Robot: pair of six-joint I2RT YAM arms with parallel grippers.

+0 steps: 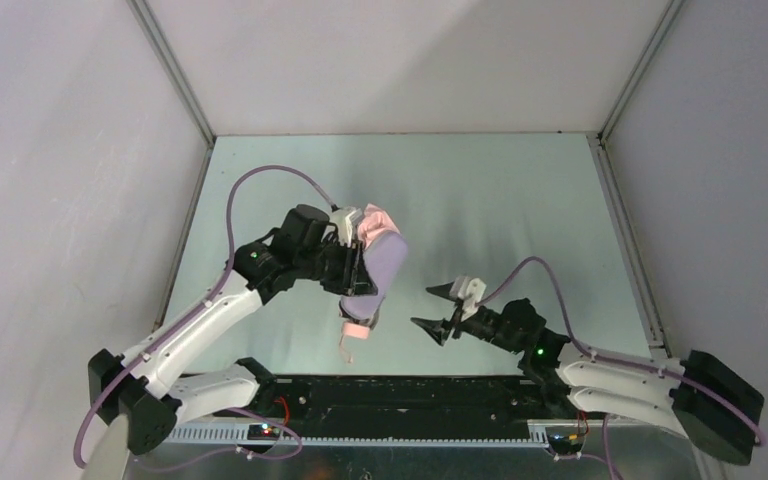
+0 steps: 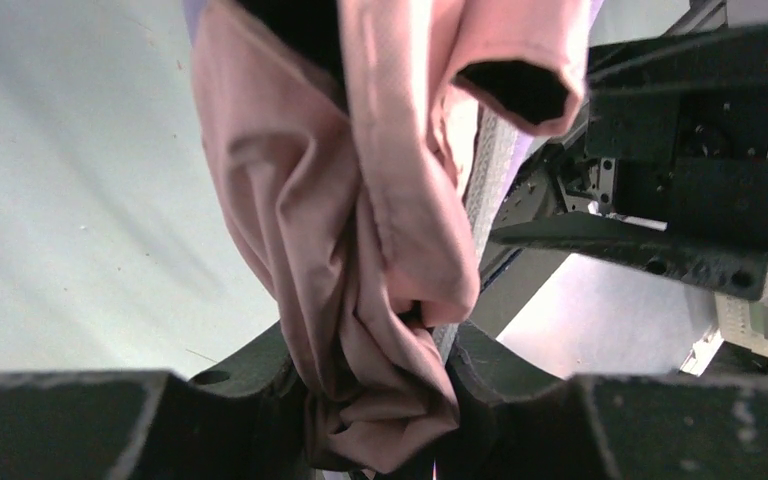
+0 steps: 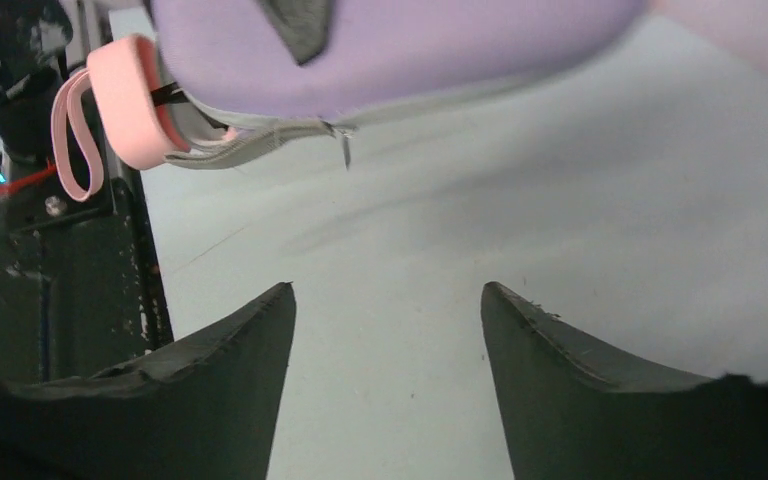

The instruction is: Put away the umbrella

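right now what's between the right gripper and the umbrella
Nothing. Only bare table shows in the gap between the open right gripper and the umbrella, seen best in the top view.

Spread right hand (image 3: 385,290), lilac case (image 3: 410,50) above
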